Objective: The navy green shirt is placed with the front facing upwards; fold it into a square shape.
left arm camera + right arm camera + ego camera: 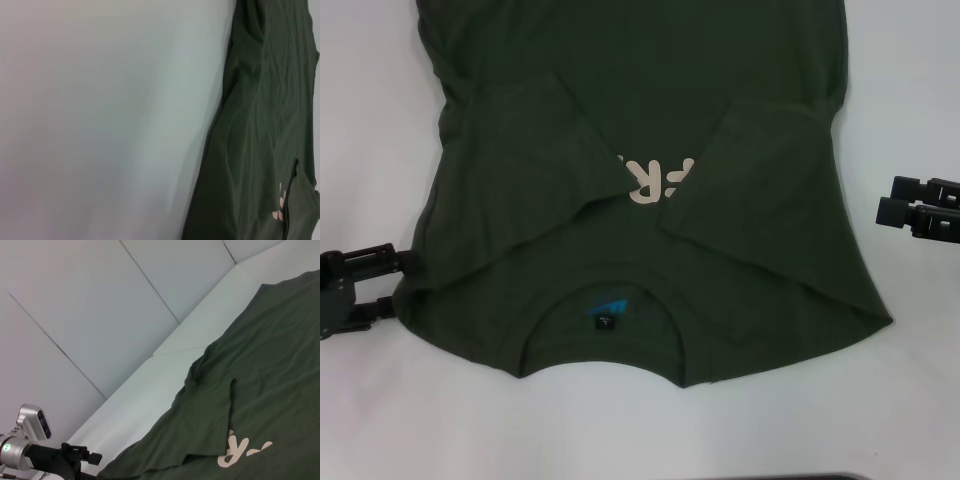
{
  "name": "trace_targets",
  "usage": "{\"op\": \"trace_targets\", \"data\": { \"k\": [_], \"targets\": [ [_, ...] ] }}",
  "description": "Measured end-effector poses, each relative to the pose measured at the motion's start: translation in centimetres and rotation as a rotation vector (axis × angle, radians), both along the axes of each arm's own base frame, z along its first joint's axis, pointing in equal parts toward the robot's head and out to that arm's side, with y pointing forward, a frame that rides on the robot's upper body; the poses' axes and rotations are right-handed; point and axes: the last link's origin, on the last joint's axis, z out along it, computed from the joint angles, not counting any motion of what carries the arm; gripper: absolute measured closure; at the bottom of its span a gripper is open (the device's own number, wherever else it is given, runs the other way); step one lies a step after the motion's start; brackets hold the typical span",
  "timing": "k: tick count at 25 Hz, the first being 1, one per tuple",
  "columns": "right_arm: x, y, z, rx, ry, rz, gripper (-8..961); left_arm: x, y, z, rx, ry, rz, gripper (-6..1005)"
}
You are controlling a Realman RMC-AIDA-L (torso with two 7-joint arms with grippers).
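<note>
In the head view, the navy green shirt [650, 180] lies flat on the white table [920, 400], collar toward the near edge, with both sleeves folded inward so they partly cover the cream lettering [658, 182]. The left gripper [370, 285] sits at the shirt's near-left corner, just at the fabric's edge; its fingers are spread. The right gripper [895, 200] hovers beside the shirt's right side, apart from the cloth, with its fingers spread.

The left wrist view shows only bare table and the shirt's wrinkled side [260, 130].

The right wrist view shows the folded sleeve flap and, farther off, the left gripper [82, 456] at the table edge.

The likely risk is uneven grasps: if one gripper catches a single layer, the folded sleeves could slide open and skew the square.
</note>
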Motion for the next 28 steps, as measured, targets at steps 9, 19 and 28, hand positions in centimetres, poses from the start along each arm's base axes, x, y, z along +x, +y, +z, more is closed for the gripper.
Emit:
{"op": "trace_targets", "data": {
  "k": [9, 19, 28],
  "targets": [
    [0.0, 0.0, 0.0, -0.002, 0.000, 0.002, 76, 0.7, 0.4, -0.7, -0.027, -0.002, -0.026, 187],
    [0.0, -0.2, 0.1, -0.003, 0.003, 0.001, 76, 1.2, 0.6, -1.3, -0.047, -0.009, -0.042, 236],
    [0.1, -0.2, 0.1, -0.007, 0.007, -0.009, 77, 1.8, 1.1, -1.4, -0.091, -0.002, -0.052, 280]
  ]
}}
